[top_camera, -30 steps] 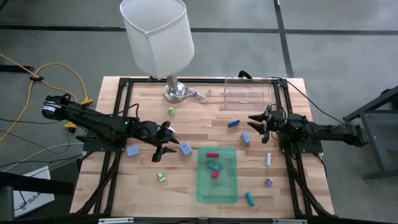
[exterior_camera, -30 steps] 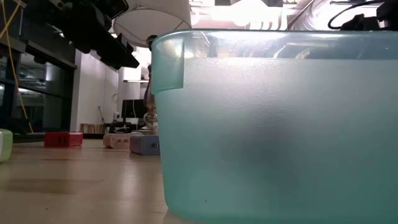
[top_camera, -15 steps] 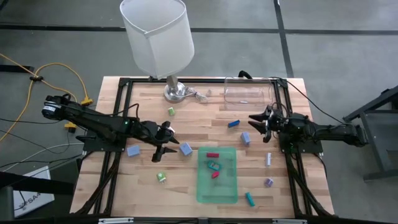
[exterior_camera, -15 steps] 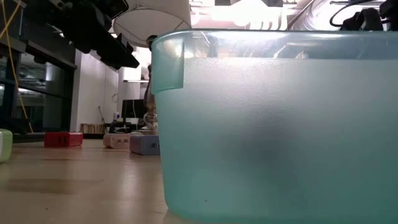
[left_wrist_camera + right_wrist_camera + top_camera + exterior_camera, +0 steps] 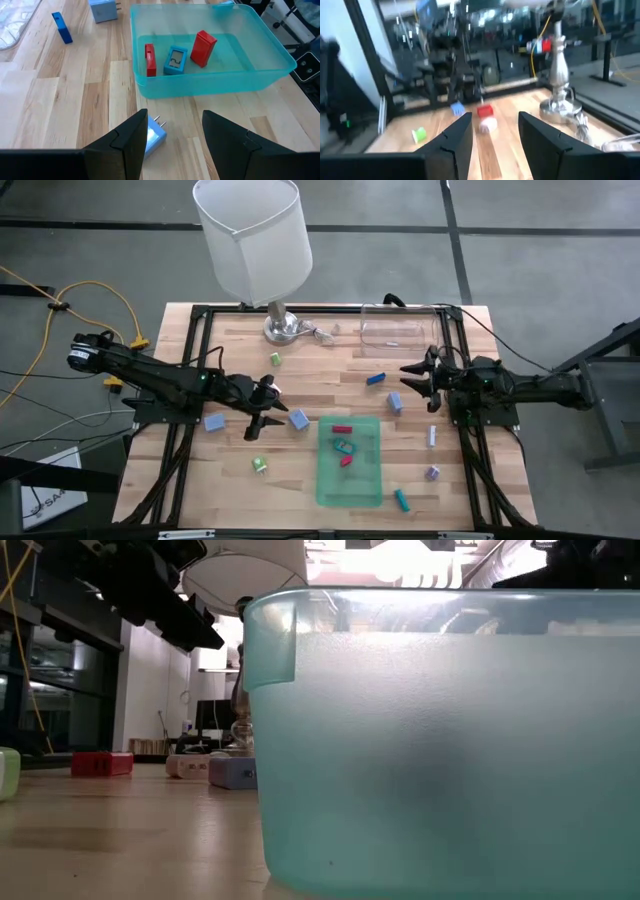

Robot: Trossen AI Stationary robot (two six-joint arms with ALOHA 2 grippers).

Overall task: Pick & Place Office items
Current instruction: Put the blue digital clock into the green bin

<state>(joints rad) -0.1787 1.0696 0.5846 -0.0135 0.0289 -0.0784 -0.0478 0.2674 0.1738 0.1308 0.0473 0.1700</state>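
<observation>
The office items lie scattered on the wooden table. Two red pieces (image 5: 202, 47) and a blue one (image 5: 175, 59) are in the green tray (image 5: 350, 485). A blue plug block (image 5: 152, 136) lies on the wood just beside my left gripper (image 5: 262, 409), which hovers open left of the tray. My right gripper (image 5: 412, 378) hangs open near the right side, above a lilac block (image 5: 395, 402) and a blue piece (image 5: 375, 378). In its wrist view the right gripper (image 5: 495, 135) has nothing between its fingers.
A lamp (image 5: 255, 240) stands at the far edge, its base (image 5: 560, 105) in front of my right gripper. A clear container (image 5: 395, 330) sits at the far right. More pieces lie around: green (image 5: 259, 465), light blue (image 5: 213, 422), white (image 5: 432, 436), purple (image 5: 432, 473), teal (image 5: 401, 499).
My right gripper has risen a little above the table and tipped up toward level, still open. My left arm and all the pieces have kept still.
</observation>
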